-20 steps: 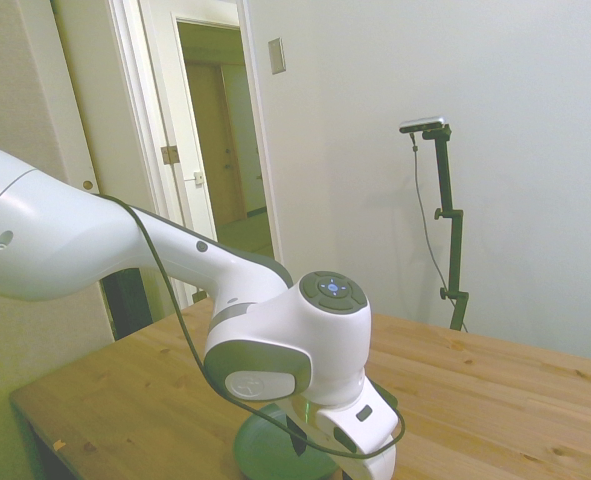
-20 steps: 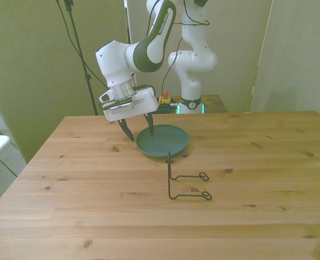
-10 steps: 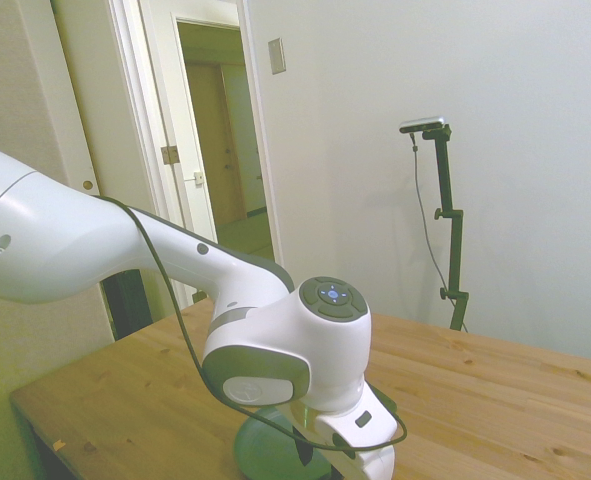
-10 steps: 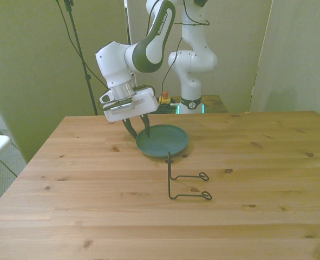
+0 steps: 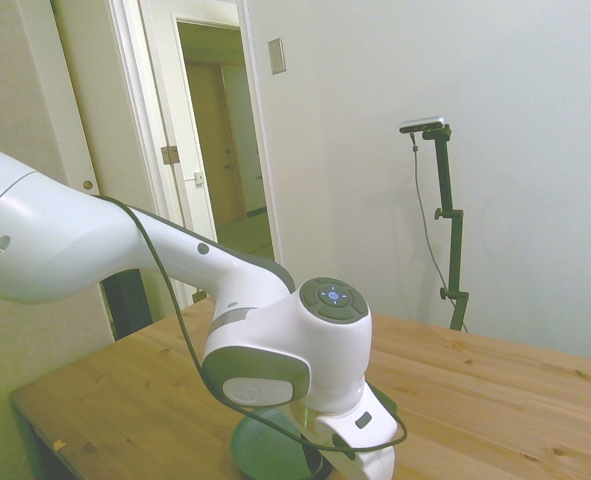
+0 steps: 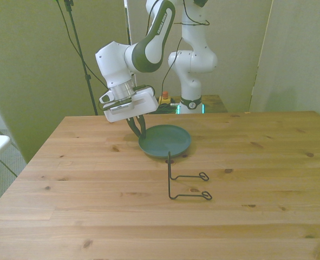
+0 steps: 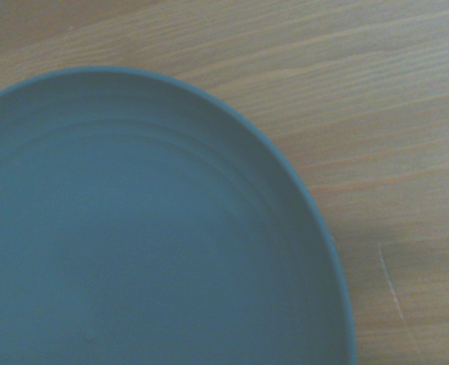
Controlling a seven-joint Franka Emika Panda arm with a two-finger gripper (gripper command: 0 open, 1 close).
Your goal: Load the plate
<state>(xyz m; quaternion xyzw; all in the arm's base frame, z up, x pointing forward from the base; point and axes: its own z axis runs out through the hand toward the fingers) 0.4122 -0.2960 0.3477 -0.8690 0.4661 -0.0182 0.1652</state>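
Observation:
The teal-green plate (image 6: pixel 168 142) lies on the wooden table (image 6: pixel 257 179), behind the middle. My gripper (image 6: pixel 138 130) stands over the plate's rim on the front view's left, with its dark fingers drawn together onto that rim. In the side view a slice of the plate (image 5: pixel 265 452) shows at the bottom edge under the white wrist; the fingers there are mostly cut off. The wrist view is filled by the plate (image 7: pixel 133 228), with bare wood beside it.
A small black wire stand (image 6: pixel 187 184) sits on the table just in front of the plate, its upright post close to the plate's near rim. The robot's base (image 6: pixel 192 81) rises behind the far table edge.
The fingers have gone from wide apart to pinched on the plate's rim. The plate has shifted slightly toward the front view's right.

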